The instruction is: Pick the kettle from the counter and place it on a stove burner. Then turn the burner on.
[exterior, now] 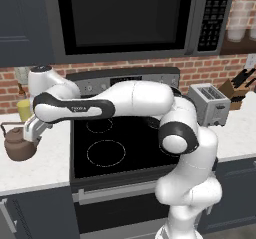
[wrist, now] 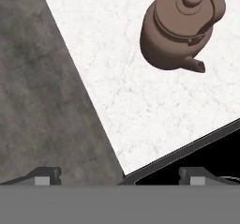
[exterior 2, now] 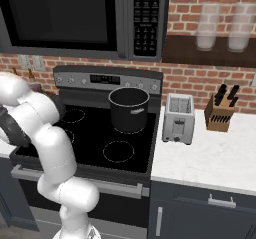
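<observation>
Gripper (wrist: 120,174) hanging over the front corner of the counter (wrist: 140,101), jaws spread wide, nothing between them. Just past that, kettle (wrist: 180,28) sitting upright on the white slab, spout aimed toward the cooktop edge, not touched by the fingers. Same kettle (exterior: 20,144) seen left of the black cooktop (exterior: 125,148) from the left base camera. Further back, big front stove burner (exterior: 106,153) bare, tall black pot (exterior 2: 129,109) on a rear ring, toaster (exterior 2: 179,118) and knife block (exterior 2: 220,114) off right.
</observation>
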